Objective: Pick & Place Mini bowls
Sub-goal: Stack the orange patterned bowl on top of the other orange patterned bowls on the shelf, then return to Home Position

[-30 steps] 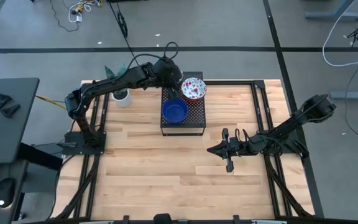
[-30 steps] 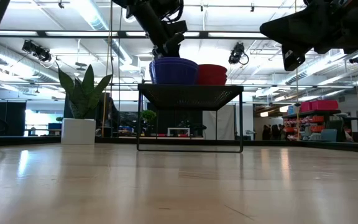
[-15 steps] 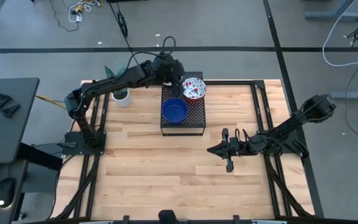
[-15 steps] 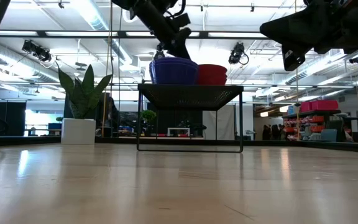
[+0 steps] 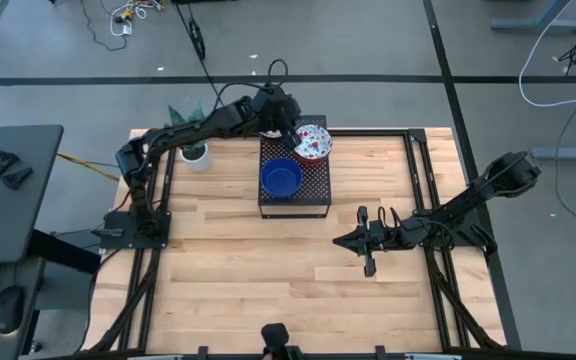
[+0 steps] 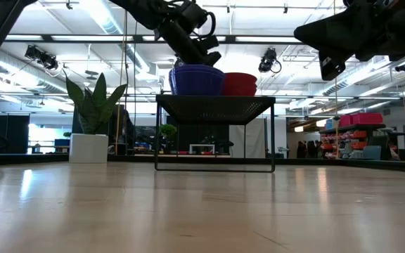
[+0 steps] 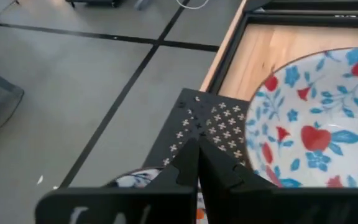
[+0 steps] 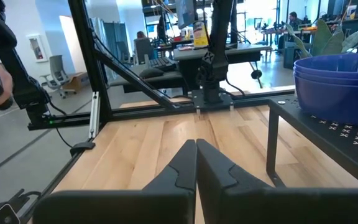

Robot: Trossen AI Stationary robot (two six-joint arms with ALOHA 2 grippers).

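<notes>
Moved: left arm (image 5: 193, 125) has swung its wrist a touch further back over the box's far edge since a second ago; the bowls sit as they did, right arm unchanged.
Floral bowl (image 5: 311, 141): on the far right corner of the box top, red-and-blue pattern up, filling much of the left wrist view (image 7: 316, 124).
Blue bowls (image 5: 281, 178): a nested stack on the near left part of the box top, just beside the floral one; rims stacked in the right wrist view (image 8: 337, 84) and low view (image 6: 197, 79).
Red side (image 6: 240, 83): low view shows a red bowl wall beside the blue stack.
Box (image 5: 313, 195): black, perforated, standing at the far middle of the desk (image 5: 268, 290).
Left gripper (image 5: 286, 117): above the box's far edge, next to the floral bowl; jaws closed together, holding nothing.
Right gripper (image 5: 346, 240): well apart over bare desk on the right; jaws pressed together, empty.
Plant pot (image 5: 196, 157): white, at the desk's far left.
</notes>
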